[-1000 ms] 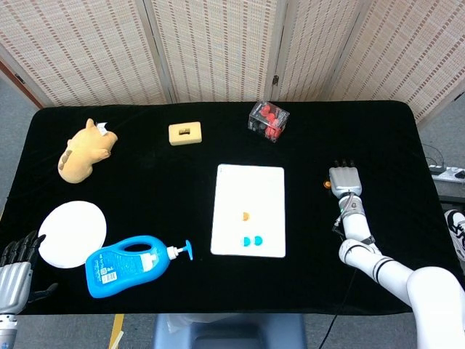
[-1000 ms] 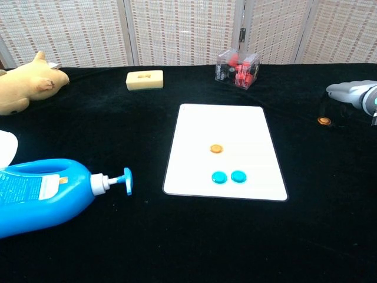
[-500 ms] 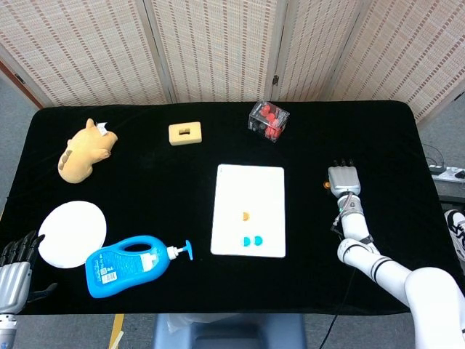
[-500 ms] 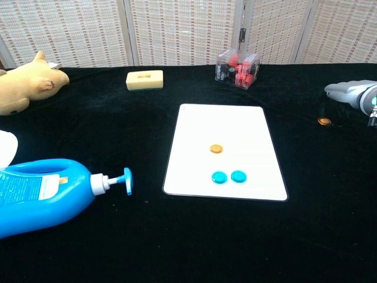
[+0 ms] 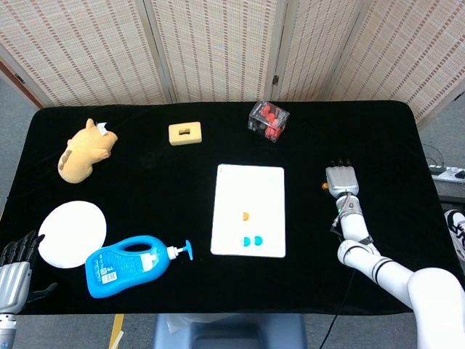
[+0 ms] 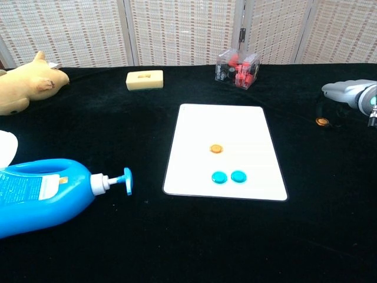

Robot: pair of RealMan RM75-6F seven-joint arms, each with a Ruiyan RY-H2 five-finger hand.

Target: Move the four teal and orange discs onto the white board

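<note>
Evidently the right hand [image 5: 343, 179] is reaching over the last orange disc [image 6: 321, 121], lying on the table right of the white board [image 5: 250, 210] that is already carrying three discs, though I cannot tell how its fingers are set.

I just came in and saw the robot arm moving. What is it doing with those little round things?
The robot is putting small discs onto the white board. Three are already there: an orange disc and two teal discs. The last orange disc lies on the black table, off to the right of the board. The right hand is right over it, reaching to pick it up; whether it has hold of it yet is hard to tell. The left hand waits at the table's near corner, holding nothing.
</note>
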